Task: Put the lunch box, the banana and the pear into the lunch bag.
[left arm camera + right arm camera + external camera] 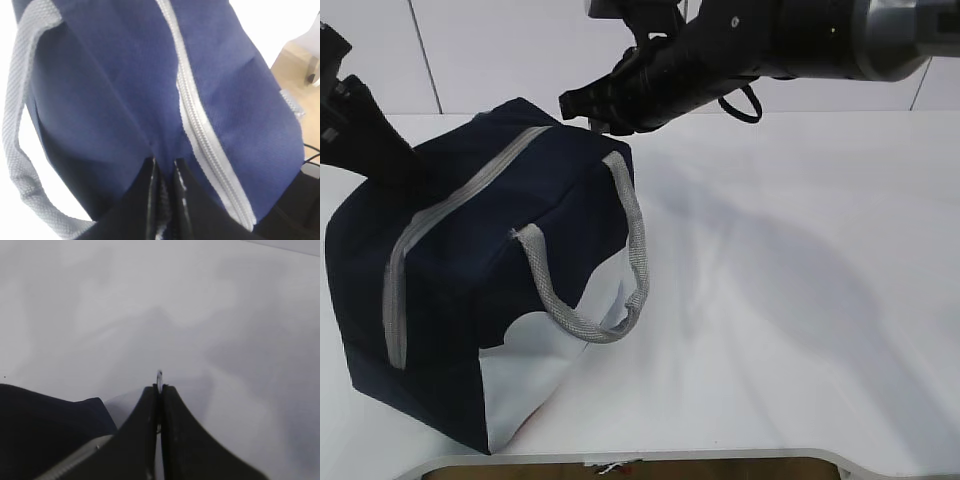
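Observation:
The navy lunch bag [490,270] sits tilted on the white table, and its grey zipper [450,200] looks done up along the top. My left gripper [405,165] comes in at the bag's left end. In the left wrist view it [164,162] is shut on a fold of the bag's navy fabric [110,100], beside the zipper [200,130]. My right gripper [582,108] hovers at the bag's far top corner. In the right wrist view it [160,386] is shut on the thin metal ring pull [159,375]. The lunch box, banana and pear are out of view.
A grey webbing handle hangs down the bag's right side over its white panel [535,370]. The white table [800,300] stretches to the right of the bag, and its front edge [720,455] runs along the bottom. A tan surface [300,75] shows past the bag.

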Robot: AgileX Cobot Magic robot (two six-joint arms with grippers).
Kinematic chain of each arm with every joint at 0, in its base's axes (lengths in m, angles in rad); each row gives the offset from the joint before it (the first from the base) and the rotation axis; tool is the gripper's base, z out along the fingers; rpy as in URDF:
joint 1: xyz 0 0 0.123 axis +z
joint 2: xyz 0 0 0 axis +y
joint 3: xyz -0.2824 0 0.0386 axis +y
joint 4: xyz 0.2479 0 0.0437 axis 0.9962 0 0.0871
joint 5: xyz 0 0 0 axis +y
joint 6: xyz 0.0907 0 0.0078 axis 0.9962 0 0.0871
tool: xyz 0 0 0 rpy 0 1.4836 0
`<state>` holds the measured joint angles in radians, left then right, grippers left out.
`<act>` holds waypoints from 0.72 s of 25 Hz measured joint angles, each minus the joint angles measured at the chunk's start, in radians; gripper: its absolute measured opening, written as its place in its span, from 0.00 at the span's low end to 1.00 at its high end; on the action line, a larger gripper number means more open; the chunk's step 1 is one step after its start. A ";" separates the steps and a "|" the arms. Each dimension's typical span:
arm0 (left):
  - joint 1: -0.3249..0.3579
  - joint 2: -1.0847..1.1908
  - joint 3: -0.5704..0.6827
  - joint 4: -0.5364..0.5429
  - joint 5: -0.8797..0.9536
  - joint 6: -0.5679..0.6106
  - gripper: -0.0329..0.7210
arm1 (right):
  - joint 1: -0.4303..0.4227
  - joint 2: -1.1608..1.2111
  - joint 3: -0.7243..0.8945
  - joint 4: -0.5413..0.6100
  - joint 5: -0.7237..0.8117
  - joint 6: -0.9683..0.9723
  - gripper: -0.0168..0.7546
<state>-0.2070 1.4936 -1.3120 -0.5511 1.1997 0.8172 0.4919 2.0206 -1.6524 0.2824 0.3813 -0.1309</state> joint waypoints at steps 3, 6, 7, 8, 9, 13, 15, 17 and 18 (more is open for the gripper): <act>0.000 -0.002 0.000 0.009 0.004 0.000 0.06 | 0.000 0.004 0.000 0.006 0.000 0.000 0.04; 0.000 -0.010 0.000 0.012 0.002 0.000 0.06 | -0.005 0.022 -0.002 0.008 -0.002 0.000 0.04; 0.000 -0.017 0.000 0.012 -0.006 0.000 0.06 | -0.007 0.032 -0.002 0.008 -0.002 0.000 0.04; 0.000 -0.021 0.000 0.014 -0.014 0.000 0.06 | -0.006 0.041 -0.002 0.014 0.000 0.000 0.04; 0.000 -0.025 0.000 0.016 -0.020 0.000 0.06 | -0.007 0.051 -0.002 0.019 0.000 0.000 0.04; 0.000 -0.035 0.000 0.021 -0.024 0.000 0.06 | -0.009 0.084 -0.002 0.047 0.006 0.000 0.04; 0.000 -0.035 0.000 0.023 -0.024 0.000 0.06 | -0.010 0.094 -0.002 0.061 0.012 0.000 0.04; 0.000 -0.035 0.000 0.023 -0.024 0.000 0.06 | -0.010 0.098 -0.002 0.065 0.018 0.000 0.04; 0.000 -0.035 0.000 0.023 -0.024 0.000 0.06 | -0.010 0.098 -0.002 0.065 0.020 0.000 0.04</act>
<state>-0.2070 1.4584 -1.3120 -0.5283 1.1755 0.8172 0.4823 2.1191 -1.6548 0.3476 0.4011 -0.1309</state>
